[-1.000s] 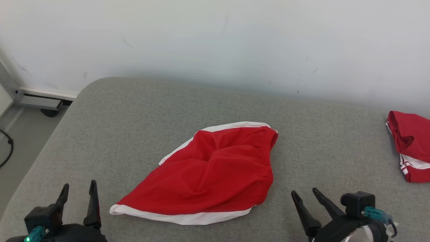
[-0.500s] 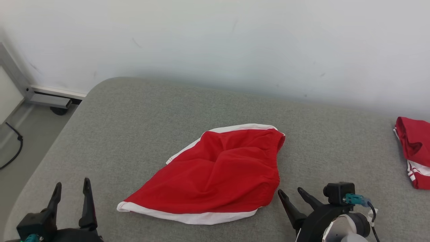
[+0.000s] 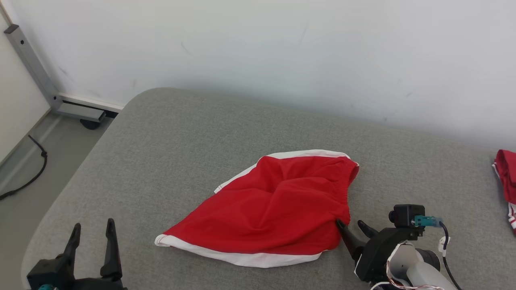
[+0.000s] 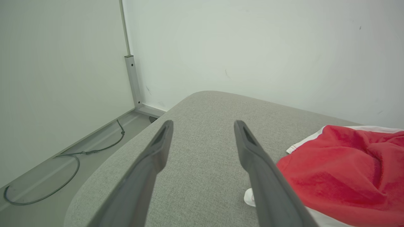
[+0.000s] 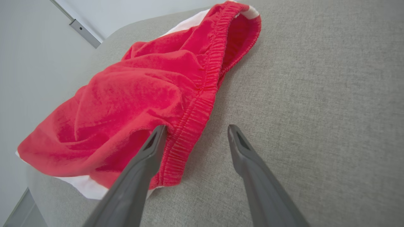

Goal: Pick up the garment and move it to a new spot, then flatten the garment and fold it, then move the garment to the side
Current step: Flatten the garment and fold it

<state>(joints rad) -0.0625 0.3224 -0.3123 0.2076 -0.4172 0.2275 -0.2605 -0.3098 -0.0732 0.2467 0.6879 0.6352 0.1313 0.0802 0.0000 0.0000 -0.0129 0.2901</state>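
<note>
1. Two pairs of fingers sit nearest you. The left fingers (image 3: 110, 245) (image 4: 252, 157) are spread wide and empty, hovering over the bare near-left corner of the grey tabletop (image 3: 161, 145).
2. Your right fingers (image 3: 347, 238) (image 5: 145, 164) are also released and grip nothing. One tip is at the elastic waistband, over red cloth, and the other is above bare grey fabric.
3. The red garment (image 3: 274, 209) (image 5: 132, 101) (image 4: 347, 164) lies rumpled in the middle of the tabletop. Its white-trimmed hem faces you and its waistband is on the right side.
4. Farther right, at the edge of the head view, a second red-and-white garment (image 3: 507, 177) rests on the tabletop, well apart from the first.
5. Beyond stands a pale wall (image 3: 258, 48), with a metal post (image 3: 32, 60) and a dark cable (image 3: 28, 177) on the floor at far left.
</note>
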